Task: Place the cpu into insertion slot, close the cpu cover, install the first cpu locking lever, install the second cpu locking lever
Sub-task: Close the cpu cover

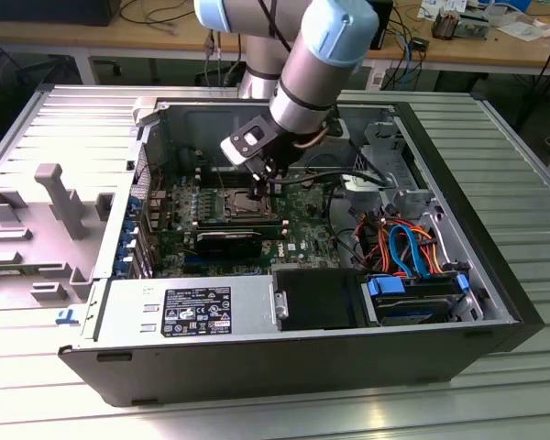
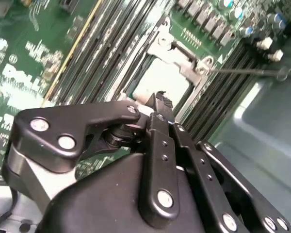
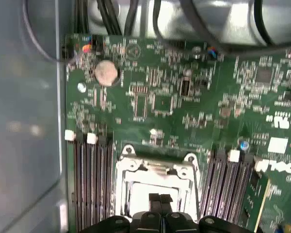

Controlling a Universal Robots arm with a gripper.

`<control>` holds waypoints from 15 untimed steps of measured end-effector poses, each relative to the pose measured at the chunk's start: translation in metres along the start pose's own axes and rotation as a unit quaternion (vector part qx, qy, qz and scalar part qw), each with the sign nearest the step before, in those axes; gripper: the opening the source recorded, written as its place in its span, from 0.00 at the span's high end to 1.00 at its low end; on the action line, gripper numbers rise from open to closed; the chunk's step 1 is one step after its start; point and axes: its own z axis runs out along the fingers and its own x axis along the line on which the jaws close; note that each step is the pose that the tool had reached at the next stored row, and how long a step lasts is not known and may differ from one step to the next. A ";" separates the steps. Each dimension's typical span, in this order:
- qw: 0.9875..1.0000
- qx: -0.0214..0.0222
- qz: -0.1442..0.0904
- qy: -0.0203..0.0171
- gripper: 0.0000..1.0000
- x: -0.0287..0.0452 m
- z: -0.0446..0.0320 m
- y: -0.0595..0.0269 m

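Observation:
In the exterior view my gripper (image 1: 273, 183) reaches down into the open computer case, just over the insertion slot (image 1: 238, 203) on the green motherboard. The cpu (image 2: 160, 82) lies flat in the slot, its silver top showing through the opening of the cpu cover (image 2: 177, 51), which lies down around it. My gripper (image 2: 160, 99) is shut, its black tips together at the near edge of the cpu. A thin metal locking lever (image 2: 252, 71) sticks out sideways beyond the socket. The first wrist view shows the cpu cover (image 3: 155, 167), the cpu (image 3: 138, 194) and my gripper (image 3: 160, 198).
Long black memory slots (image 3: 89, 184) run along both sides of the socket. A coin battery (image 3: 106, 72) sits farther up the board. The power supply (image 1: 183, 312), a blue drive bay (image 1: 408, 293) and orange and blue cables (image 1: 403, 243) crowd the case. The case's grey walls (image 1: 151, 147) close in.

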 end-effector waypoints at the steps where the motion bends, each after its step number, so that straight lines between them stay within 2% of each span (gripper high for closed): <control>1: 1.000 0.003 0.000 0.001 0.89 -0.0001 -0.0021 0.0028; 3: 1.000 0.004 0.000 0.002 0.89 0.0007 -0.0082 0.0023; 6: 1.000 0.005 0.000 0.002 0.89 0.0042 -0.0323 -0.0042; 8: 1.000 0.005 0.000 0.002 0.89 0.0048 -0.0366 -0.0054; 10: 1.000 0.005 0.000 0.004 0.89 0.0048 -0.0366 -0.0054; 11: 1.000 0.000 -0.001 0.004 0.89 0.0047 -0.0366 -0.0053; 12: 1.000 -0.006 -0.002 0.003 0.89 0.0046 -0.0365 -0.0054; 13: 1.000 -0.017 -0.003 0.002 0.89 0.0047 -0.0363 -0.0054; 14: 1.000 -0.023 -0.004 0.001 0.89 0.0047 -0.0363 -0.0054; 15: 1.000 -0.030 -0.005 0.000 0.89 0.0047 -0.0362 -0.0054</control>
